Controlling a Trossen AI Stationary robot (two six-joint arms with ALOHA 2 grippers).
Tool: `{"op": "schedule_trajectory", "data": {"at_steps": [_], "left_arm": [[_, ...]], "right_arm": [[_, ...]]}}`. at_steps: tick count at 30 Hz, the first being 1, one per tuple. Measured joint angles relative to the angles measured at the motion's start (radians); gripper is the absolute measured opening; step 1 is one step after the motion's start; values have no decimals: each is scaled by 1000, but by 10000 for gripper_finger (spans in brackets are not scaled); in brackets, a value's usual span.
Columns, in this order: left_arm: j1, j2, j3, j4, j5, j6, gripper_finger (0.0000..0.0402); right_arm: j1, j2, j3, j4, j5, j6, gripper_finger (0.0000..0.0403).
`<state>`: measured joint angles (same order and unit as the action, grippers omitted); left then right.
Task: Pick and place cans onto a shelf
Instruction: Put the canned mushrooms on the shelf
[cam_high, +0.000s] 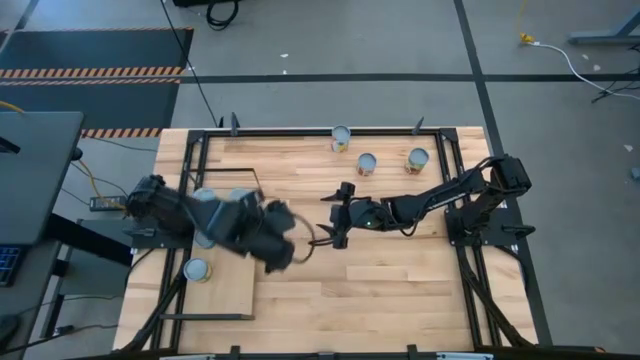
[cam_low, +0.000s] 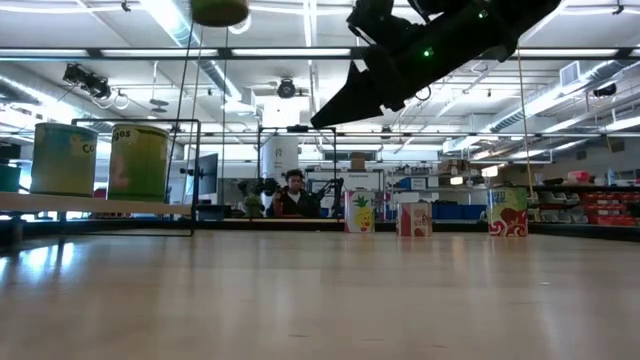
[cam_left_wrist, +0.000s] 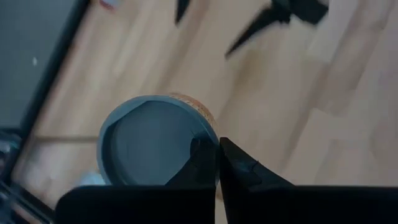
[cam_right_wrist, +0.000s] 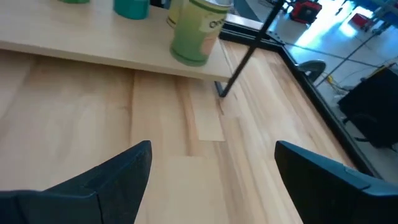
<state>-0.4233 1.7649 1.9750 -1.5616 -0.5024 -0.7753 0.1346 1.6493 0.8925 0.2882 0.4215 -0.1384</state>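
You have three cans (cam_high: 365, 163) waiting beyond shelf (cam_high: 228, 293); several placed. Left gripper (cam_left_wrist: 217, 155) clenched on can (cam_left_wrist: 149, 146) near shelf; right gripper (cam_right_wrist: 211, 165) released.

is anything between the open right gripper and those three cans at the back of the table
Nothing visible does. The right gripper hangs open over mid-table, and only bare tabletop lies between it and the three cans near the far edge. The left gripper is off to the other side.
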Motion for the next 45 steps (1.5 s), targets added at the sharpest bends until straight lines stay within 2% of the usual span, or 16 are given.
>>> {"op": "schedule_trajectory", "data": {"at_steps": [5,9,14,17,21,24,27,35,45], "left_arm": [[-94,-19,-186,14,8,-229,6],[-128,-39,-375,104,103,-340,6],[-167,-93,-539,249,159,-374,6],[-166,-177,-662,344,209,-369,4],[-162,-319,-829,400,208,-382,3],[-153,-408,-919,403,213,-405,2],[-139,-457,-1000,470,270,-393,2],[-82,-464,-1164,605,284,-306,3],[-53,-464,-1162,695,270,-188,9]], "right_arm": [[2,0,0,-7,-60,33,348],[3,0,0,-15,-86,59,348],[3,0,0,-54,-120,95,348],[4,0,0,-82,-145,115,348],[14,0,0,-117,-183,142,348],[29,0,0,-133,-190,167,348],[50,0,0,-146,-202,178,348],[80,0,0,-186,-223,184,348],[80,0,0,-203,-254,185,348]]}}
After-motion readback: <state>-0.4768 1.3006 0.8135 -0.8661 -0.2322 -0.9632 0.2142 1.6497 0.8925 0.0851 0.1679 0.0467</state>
